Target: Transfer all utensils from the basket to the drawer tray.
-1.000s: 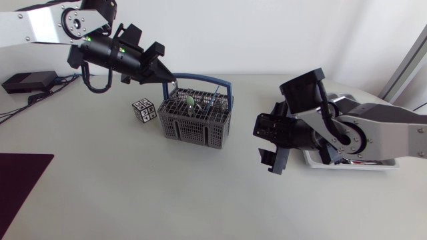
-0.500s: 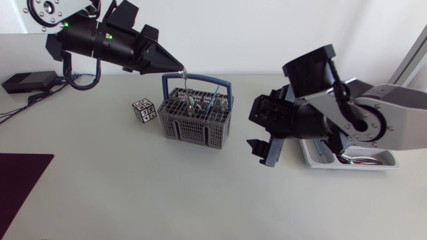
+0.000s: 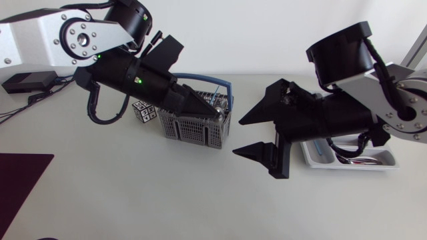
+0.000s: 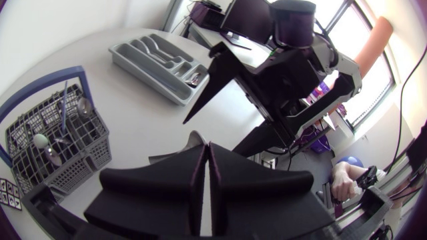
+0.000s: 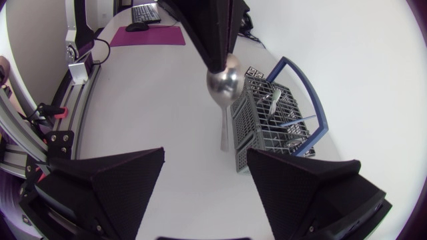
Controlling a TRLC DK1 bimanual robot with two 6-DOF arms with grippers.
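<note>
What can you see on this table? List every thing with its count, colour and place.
basket: one, grey with blue handle, mid-table
utensils in basket: several, silver, some blue-handled, standing
spoon: one, silver, held beside the basket
drawer tray: one, light grey, under right arm, holding utensils
patterned cube: one, black-and-white, beside the basket
mat: one, dark purple, table's left edge
black box: one, back left, with cables
left gripper: one, black, shut on the spoon
right gripper: one, black, open, between basket and tray
</note>
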